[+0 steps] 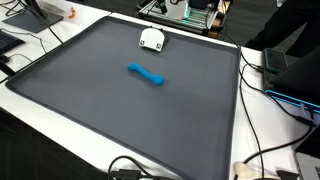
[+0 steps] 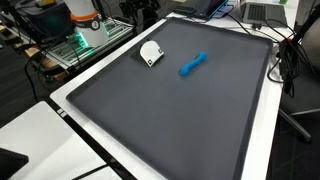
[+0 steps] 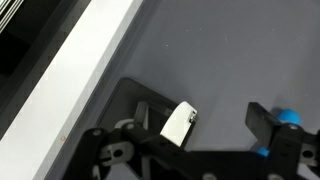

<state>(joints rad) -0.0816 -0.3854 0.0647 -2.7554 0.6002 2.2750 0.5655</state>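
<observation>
Hovering above the mat (image 1: 90, 110), my pincer (image 3: 203, 118) stands released, jaws wide, grasping nothing. From the wrist, the white piece (image 3: 180, 122) shows between my jaws. It lies on the mat close to its edge, while the blue piece (image 1: 146, 74) rests at the mat's middle. I judge this the approach. A pickup calls for centring over the white piece, then descending straight.
</observation>
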